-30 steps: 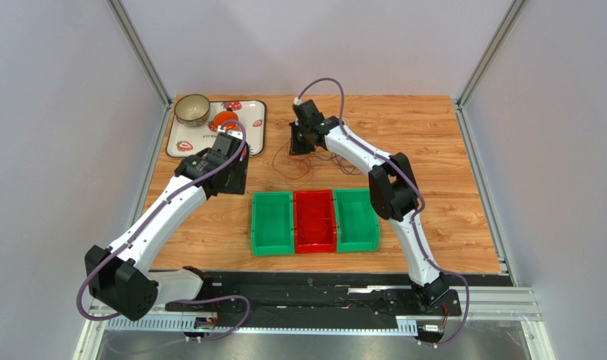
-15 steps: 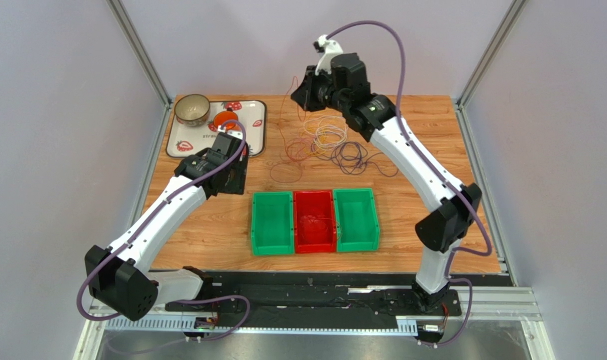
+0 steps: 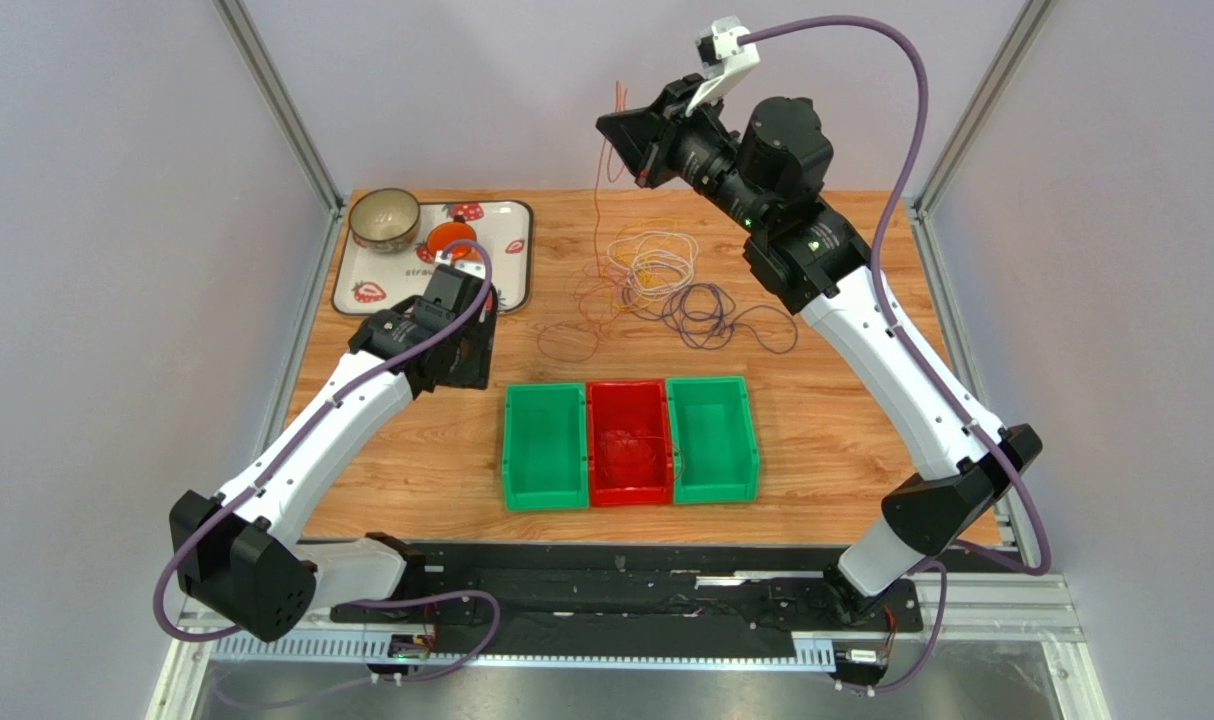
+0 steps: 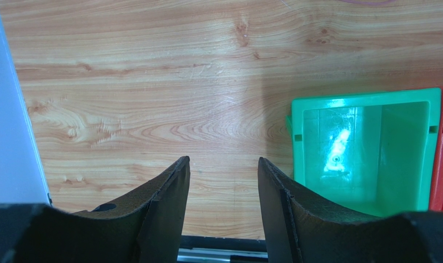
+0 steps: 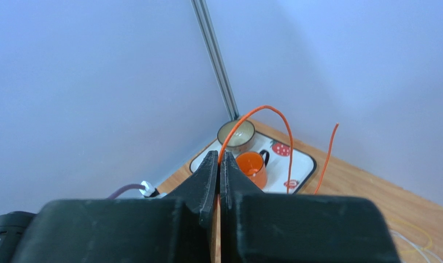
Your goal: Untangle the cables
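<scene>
At the left, the left arm (image 3: 335, 420) is found where it was a second ago, beside the strawberry-print tray (image 3: 508, 248). The left jaws are held part-way apart over bare counter (image 4: 152, 82) with nothing between them, and the left green bin (image 4: 366, 153) lies just to their right. In the middle, the cables (image 3: 666, 285) are now laid bare on the far half of the counter, beyond the red bin (image 3: 630, 443). They form a loose heap of orange, pale and dark loops that was covered by the right arm a second ago. At the right, the right arm (image 3: 884, 353) has been swung up from that heap to well above the counter's far edge. The right jaws are pressed shut on an orange cable (image 5: 267, 107), which arches out from between them. It may be judged that one strand is being drawn up out of the heap, so separation has begun while most loops remain crossed. Whether the lifted strand is free of the others cannot be told. Its lower run is too thin to be followed from above and is cut off in the wrist view. What lies in the red bin cannot be made out.
</scene>
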Robot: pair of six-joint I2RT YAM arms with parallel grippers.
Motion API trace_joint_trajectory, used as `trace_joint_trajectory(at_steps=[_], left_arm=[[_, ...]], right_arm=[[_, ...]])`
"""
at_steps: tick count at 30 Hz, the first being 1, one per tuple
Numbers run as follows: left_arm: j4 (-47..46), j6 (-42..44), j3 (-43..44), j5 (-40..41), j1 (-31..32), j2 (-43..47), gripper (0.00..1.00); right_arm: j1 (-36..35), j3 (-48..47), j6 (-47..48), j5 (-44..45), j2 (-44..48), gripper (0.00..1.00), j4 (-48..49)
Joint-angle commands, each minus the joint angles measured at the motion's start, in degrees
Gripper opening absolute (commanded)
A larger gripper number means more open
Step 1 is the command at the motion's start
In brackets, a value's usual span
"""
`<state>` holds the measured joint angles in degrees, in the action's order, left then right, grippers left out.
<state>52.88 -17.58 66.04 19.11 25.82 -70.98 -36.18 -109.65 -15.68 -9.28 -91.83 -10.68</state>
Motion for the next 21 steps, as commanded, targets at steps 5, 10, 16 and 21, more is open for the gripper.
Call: trace_joint_trajectory(at_steps=[5,10,16,21], left_arm=[[-1.55,0.8,0.76,-1.71,-0.25,1.19,0.57],[-2.17,-0.78,2.86,-6.8,-0.25,2.86,0.57],[-6.73,-3.5,4.45,-14.36,-0.16,5.76,0.58],[-22.53,-7.81,1.2,-23.68,2.38,8.31,0.59]], right_arm=[[-0.9,-6.1,2.93,-1.44,2.62,0.0,9.09],[-1.17,-13.04,4.43,-1.71,1.13,0.0,9.45],[-1.26,-12.7,6.89,-1.36,2.97,0.0,10.15],[-1.26,-9.1,6.9,-0.65,5.17,0.0,10.15]])
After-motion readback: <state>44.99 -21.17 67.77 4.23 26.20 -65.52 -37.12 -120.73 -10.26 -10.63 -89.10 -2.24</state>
